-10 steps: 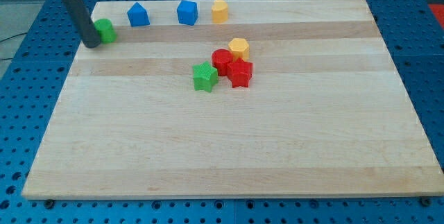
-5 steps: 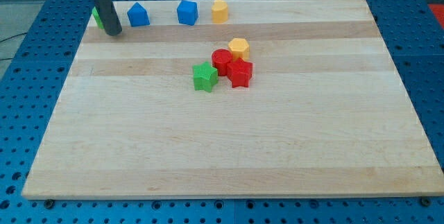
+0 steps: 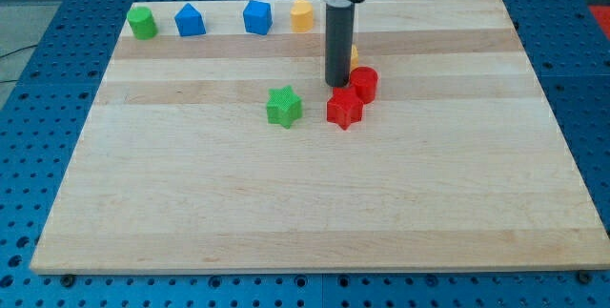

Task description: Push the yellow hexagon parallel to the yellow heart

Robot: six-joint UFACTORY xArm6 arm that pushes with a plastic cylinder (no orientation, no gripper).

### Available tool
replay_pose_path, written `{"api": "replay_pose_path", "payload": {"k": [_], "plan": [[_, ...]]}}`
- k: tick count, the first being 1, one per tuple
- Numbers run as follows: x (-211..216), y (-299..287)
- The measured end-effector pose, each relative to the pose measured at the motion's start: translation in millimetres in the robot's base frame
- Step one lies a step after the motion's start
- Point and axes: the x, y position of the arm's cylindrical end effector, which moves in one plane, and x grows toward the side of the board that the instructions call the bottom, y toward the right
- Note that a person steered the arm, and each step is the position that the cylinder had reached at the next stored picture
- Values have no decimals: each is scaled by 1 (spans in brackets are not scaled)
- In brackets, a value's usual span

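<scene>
The yellow hexagon is almost wholly hidden behind my rod; only a thin yellow sliver shows at the rod's right edge. The yellow heart sits in the top row, up and to the left of it. My tip stands at the middle of the board, just below the hexagon and against the left side of the red cylinder. The red star lies just below the tip.
A green star lies to the left of the red star. In the top row, left of the heart, stand a green cylinder, a blue house-shaped block and a blue block.
My tip has left the green cylinder at the top left and moved right to the middle cluster. The red cylinder, red star and yellow hexagon have shifted right.
</scene>
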Motion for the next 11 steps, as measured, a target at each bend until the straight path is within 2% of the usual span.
{"api": "replay_pose_path", "payload": {"k": [1, 2, 3, 4, 6, 7, 8, 9, 10, 11], "plan": [[-26, -13], [-27, 32], [-6, 43], [-17, 67], [-105, 74], [-73, 99], [-90, 166], [-164, 174], [-168, 165], [-167, 131]]}}
